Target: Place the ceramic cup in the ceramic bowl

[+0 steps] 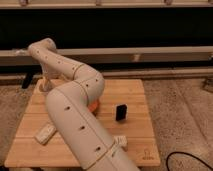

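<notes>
The one camera looks from above the table's (pixel 137 135) near edge, forward and down across it to the far edge and the dark wall (pixel 150 30) beyond. It stands close: the arm (pixel 75 117) fills the middle of the view, and the pincer (pixel 45 86) hangs over the far left corner.

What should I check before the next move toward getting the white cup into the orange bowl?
1. End effector position: at the back-left corner of the light wooden table, left of the bowl. Ok.
2. Hold on the small white ceramic cup: cannot tell; the cup is not clearly visible.
3. Round orange ceramic bowl located: only its edge shows beside the arm, near the table's middle. Ok.
4. Bowl interior free: cannot tell; the arm hides it.
5. Small upright black block: stands right of the bowl, apart from it. Ok.
</notes>
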Tool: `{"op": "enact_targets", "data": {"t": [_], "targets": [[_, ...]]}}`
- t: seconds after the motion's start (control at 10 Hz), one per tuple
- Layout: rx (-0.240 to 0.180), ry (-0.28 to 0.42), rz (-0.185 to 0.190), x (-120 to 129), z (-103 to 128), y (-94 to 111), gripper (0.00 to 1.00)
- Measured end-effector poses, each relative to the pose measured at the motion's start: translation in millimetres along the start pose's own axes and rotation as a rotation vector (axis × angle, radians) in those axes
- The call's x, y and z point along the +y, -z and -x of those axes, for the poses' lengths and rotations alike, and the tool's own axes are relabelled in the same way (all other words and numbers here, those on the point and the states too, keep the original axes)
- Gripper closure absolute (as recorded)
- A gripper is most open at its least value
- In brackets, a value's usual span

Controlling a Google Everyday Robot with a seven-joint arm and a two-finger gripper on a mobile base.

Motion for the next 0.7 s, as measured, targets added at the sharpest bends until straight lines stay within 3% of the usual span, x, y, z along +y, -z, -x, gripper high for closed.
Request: {"op": "enact_targets", "data": {"t": [0.7], "targets": [[0.031,0.013,0.009,-3,-7,-24,0.88]]}}
